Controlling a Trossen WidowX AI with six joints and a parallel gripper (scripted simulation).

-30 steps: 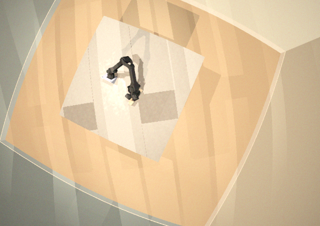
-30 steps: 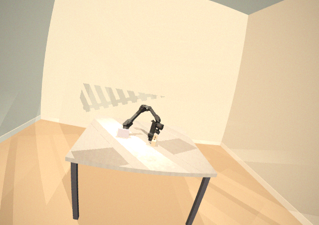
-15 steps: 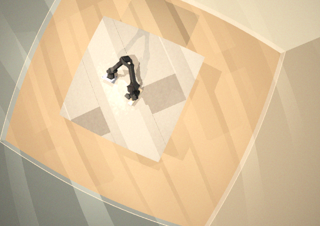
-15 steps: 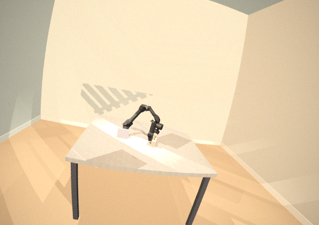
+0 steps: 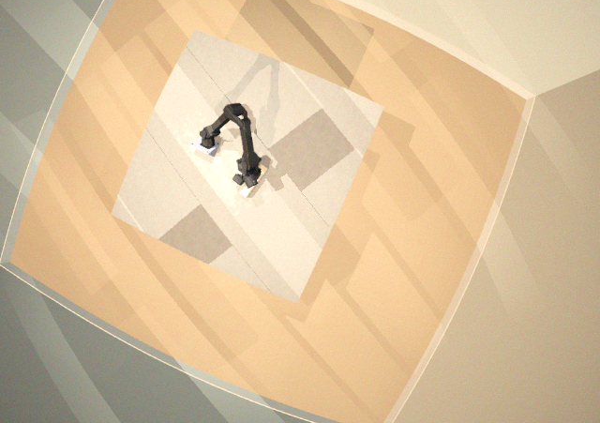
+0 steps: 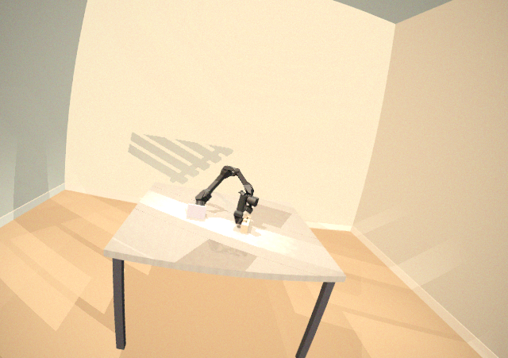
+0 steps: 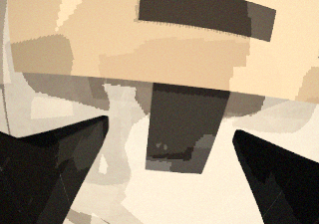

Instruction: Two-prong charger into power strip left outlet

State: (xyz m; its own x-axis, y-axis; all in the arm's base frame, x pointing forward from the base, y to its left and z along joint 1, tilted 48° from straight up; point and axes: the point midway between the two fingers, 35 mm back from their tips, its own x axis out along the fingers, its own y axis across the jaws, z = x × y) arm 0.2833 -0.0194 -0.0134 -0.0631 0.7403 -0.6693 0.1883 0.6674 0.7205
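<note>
The two-prong charger, probably the dark block point(image 7: 185, 129) jutting from under the edge of a tan slotted block, lies between the fingertips of the gripper point(image 5: 247, 180) point(image 6: 238, 224) point(image 7: 173, 130) in the wrist view, though its prongs are out of sight and its identity is uncertain. The fingers stand spread wide, holding nothing, with a visible gap on either side of the dark block. The tan slotted block point(image 5: 262, 171) point(image 6: 244, 227) point(image 7: 115, 60), likely the power strip, shows one long dark slot; which end carries the left outlet cannot be told from here. If the grasp is the step in hand, the dark block wants centering, since it appears slightly nearer the right-hand fingertip at its upper end, and the pads should meet its sides squarely before closing. A crooked grip could leave the prongs tilted, and a shutter that needs both at once would likely refuse them. The wrist should then stay level through a straight push, with no twist or sideways pressure that might shift the strip. Beyond, the black robot arm point(image 5: 247, 137) point(image 6: 216, 182) arches back toward a pale box-like piece point(image 5: 212, 151) point(image 6: 196, 211) near its foot, on a sunlit grey table point(image 5: 291, 264) point(image 6: 286, 259).
</note>
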